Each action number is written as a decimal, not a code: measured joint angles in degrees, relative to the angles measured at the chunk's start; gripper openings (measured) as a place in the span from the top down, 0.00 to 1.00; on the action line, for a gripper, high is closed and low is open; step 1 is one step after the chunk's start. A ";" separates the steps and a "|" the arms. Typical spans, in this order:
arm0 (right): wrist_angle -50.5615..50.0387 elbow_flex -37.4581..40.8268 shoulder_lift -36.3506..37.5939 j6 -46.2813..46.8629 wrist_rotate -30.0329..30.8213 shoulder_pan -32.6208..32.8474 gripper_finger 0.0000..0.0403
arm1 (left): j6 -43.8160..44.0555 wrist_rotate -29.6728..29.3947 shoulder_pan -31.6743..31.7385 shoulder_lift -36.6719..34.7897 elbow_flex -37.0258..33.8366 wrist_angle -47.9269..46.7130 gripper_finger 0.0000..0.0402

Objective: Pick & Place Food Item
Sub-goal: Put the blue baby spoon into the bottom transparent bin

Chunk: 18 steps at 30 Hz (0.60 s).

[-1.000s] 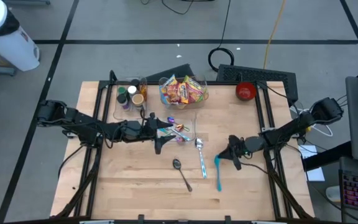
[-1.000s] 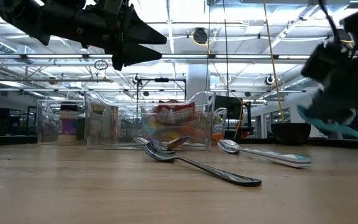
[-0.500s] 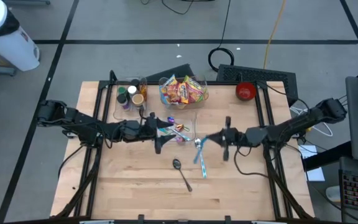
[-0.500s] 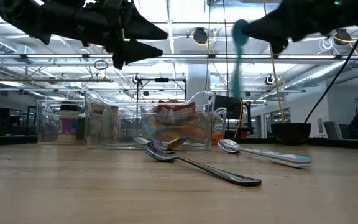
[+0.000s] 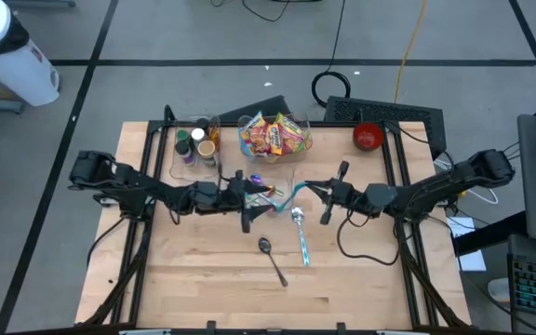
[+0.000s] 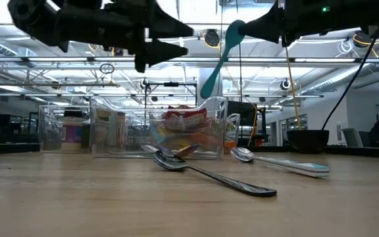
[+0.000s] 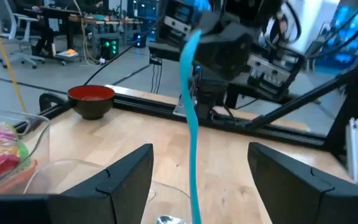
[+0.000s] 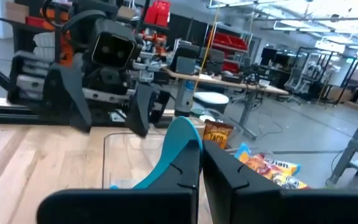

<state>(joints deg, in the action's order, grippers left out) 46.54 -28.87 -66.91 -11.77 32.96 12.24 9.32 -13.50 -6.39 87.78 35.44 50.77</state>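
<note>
My right gripper is up in the air over the table's middle, shut on a teal plastic spoon. The spoon slants down from it toward a clear tray of wrapped candies. My left gripper stands open and level over that tray, facing the right gripper; the spoon hangs just beyond its two fingers, apart from them. A clear bowl of snack packets sits on the table behind the tray. My right gripper pinches one end of the teal spoon between its two fingers. The fingers come in about level from the table's right. The spoon is lifted clear of the table and slants down and toward the left gripper, its free end above the candy tray.
Two metal spoons lie on the wooden table nearer the front. A clear box of small bottles stands at the far left and a red bowl at the far right. Black frame rails run along both sides.
My right gripper has carried the teal spoon up from just above the table and toward the left and far side, rolling its wrist; the spoon now hangs slanting over the candy tray. My left gripper has edged toward the right, staying open.
</note>
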 joint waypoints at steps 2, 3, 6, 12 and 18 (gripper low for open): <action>1.46 0.01 -0.39 -0.56 -0.01 -0.23 1.00 | -1.52 0.00 0.00 2.03 2.23 -0.77 0.33; 1.93 -0.01 -0.55 -0.97 -0.03 -0.23 1.00 | -2.47 0.00 0.00 3.18 3.49 -1.17 0.33; 3.10 0.01 -0.57 -2.35 -0.03 -0.17 1.00 | -4.58 -0.15 0.00 6.08 7.15 -3.63 0.33; 3.72 0.01 -0.53 -3.00 -0.15 0.68 1.00 | -5.75 -4.19 0.00 11.16 13.26 -6.21 0.33; 5.55 0.01 -0.50 -5.73 -0.03 2.20 1.00 | -6.23 -4.52 0.00 12.90 15.09 -7.48 0.34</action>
<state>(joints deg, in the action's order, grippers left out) 52.09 -28.86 -67.41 -17.50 32.93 14.44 3.09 -18.02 -6.39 100.68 50.52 43.29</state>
